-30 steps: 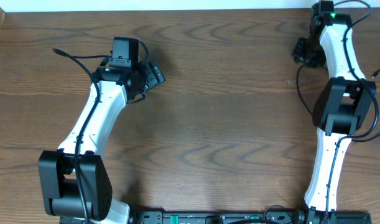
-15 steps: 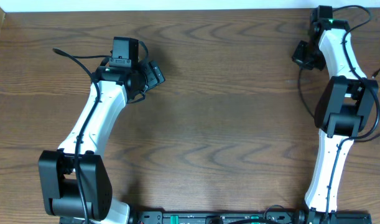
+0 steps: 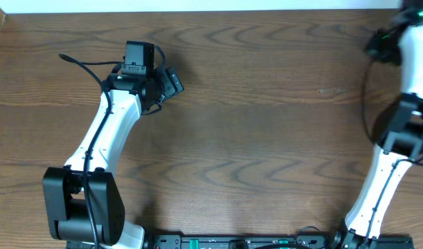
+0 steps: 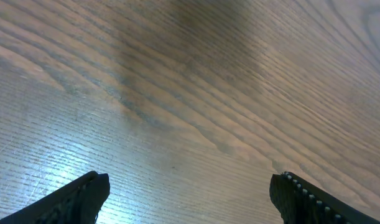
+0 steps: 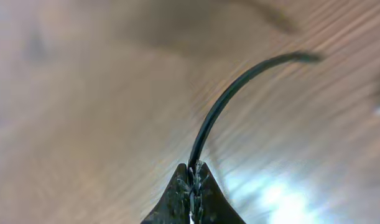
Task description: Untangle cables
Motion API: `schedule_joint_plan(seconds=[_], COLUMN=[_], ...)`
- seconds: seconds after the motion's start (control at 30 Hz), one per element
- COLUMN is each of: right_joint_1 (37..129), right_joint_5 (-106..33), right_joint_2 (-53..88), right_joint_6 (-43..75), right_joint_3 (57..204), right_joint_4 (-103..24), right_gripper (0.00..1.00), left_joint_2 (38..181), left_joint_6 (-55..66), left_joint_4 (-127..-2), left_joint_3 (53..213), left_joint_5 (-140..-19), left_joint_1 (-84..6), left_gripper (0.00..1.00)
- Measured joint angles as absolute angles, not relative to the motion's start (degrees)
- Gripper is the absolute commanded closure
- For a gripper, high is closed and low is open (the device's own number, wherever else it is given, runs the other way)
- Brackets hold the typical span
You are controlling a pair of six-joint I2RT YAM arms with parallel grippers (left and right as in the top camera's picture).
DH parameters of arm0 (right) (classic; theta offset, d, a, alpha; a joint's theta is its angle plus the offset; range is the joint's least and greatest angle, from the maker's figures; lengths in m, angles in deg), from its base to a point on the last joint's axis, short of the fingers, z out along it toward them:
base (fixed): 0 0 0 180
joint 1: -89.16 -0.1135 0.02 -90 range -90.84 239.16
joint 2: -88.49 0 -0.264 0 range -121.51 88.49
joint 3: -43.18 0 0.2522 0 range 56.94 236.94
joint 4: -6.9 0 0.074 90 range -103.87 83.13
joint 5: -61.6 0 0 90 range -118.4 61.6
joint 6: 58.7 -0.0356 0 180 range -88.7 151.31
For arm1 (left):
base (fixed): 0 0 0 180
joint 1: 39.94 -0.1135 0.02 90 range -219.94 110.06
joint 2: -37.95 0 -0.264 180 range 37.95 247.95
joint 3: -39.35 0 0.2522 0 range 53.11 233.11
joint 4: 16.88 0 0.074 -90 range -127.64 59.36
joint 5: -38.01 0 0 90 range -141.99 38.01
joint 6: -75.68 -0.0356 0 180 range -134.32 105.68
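A thin black cable (image 5: 219, 113) rises in a curve from my right gripper (image 5: 193, 168), which is shut on it just above the wooden table; the cable's far end runs off blurred to the upper right. Seen from overhead, the right gripper (image 3: 377, 45) sits blurred at the table's far right corner, and I cannot make out the held cable there. My left gripper (image 3: 174, 81) hangs still above the table, left of centre. Its wrist view shows the left gripper (image 4: 190, 182) open, jaws wide apart, only bare wood between them. Other cables show along both arms.
The brown wooden table (image 3: 253, 138) fills the views. A white wall strip (image 3: 197, 5) borders its far edge. Thick black cords (image 3: 79, 62) run along both arms, one looping out at the left arm.
The right arm has swung right and back toward the far corner, and its jaws have closed on the black cable. The left arm has not moved.
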State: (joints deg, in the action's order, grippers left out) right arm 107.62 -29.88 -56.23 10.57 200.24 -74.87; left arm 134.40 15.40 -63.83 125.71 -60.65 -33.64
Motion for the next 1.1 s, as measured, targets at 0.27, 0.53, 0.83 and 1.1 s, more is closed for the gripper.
schedule_joint_plan(seconds=[0.27,0.53,0.83,1.1], right_joint_1=[120.58,128.95,124.49,116.71], right_joint_5=[-25.88,-24.89,-30.99,-39.56], right_joint_2=[-50.90,-49.87,-49.87,-49.87], right_joint_6=[10.95,11.10,18.11,28.61], right_joint_3=[211.70,212.26,211.24,198.30], right_joint_4=[-75.88,-81.93,-93.76,-97.54], right_gripper=[0.99,0.99,0.45,0.44], left_joint_2=[134.40,134.40,134.40,134.40], left_joint_6=[15.40,15.40,15.40,15.40], left_joint_4=[-63.83,-63.83,-63.85,-63.85], left_joint_3=[125.71,125.71,125.71,125.71], left_joint_5=[-60.65,-60.65,-60.65,-60.65], left_joint_1=[-33.64,-33.64,-33.64,-33.64], left_gripper=[0.12,0.12,0.12,0.12])
